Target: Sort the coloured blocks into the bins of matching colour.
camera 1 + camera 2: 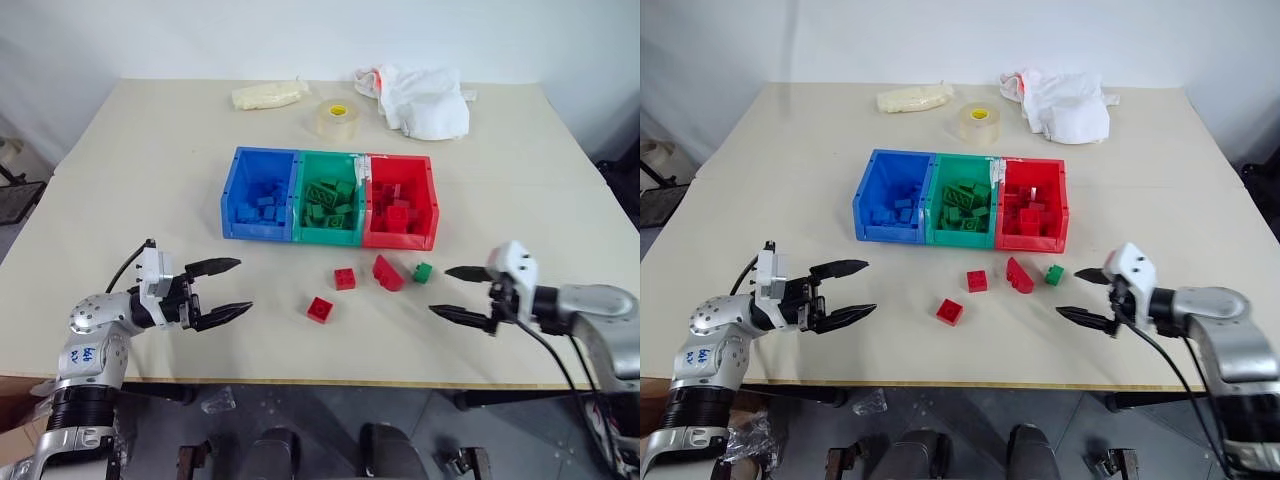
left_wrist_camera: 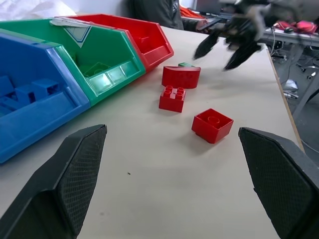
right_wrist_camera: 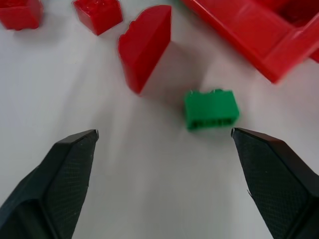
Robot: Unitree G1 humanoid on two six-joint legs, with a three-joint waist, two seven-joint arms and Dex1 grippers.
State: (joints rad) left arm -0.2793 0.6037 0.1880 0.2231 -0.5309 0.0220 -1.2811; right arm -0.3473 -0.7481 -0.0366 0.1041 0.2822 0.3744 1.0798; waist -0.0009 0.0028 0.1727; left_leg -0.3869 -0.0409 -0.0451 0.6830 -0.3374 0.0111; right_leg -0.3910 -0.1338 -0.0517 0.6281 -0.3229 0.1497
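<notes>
Three joined bins stand mid-table: blue bin [image 1: 259, 193], green bin [image 1: 329, 197], red bin [image 1: 401, 201], each holding several blocks of its own colour. In front of them on the table lie a red square block [image 1: 320, 309], a red studded block [image 1: 345, 279], a red wedge block [image 1: 388, 272] and a small green block [image 1: 423, 272]. My left gripper [image 1: 228, 290] hovers open at the front left, empty. My right gripper [image 1: 455, 292] is open and empty at the front right, a short way right of the green block [image 3: 211, 109].
At the table's far side sit a clear tape roll [image 1: 337, 119], a crumpled white cloth [image 1: 420, 99] and a pale bag [image 1: 266, 95]. The table's front edge [image 1: 330, 381] runs just below both grippers.
</notes>
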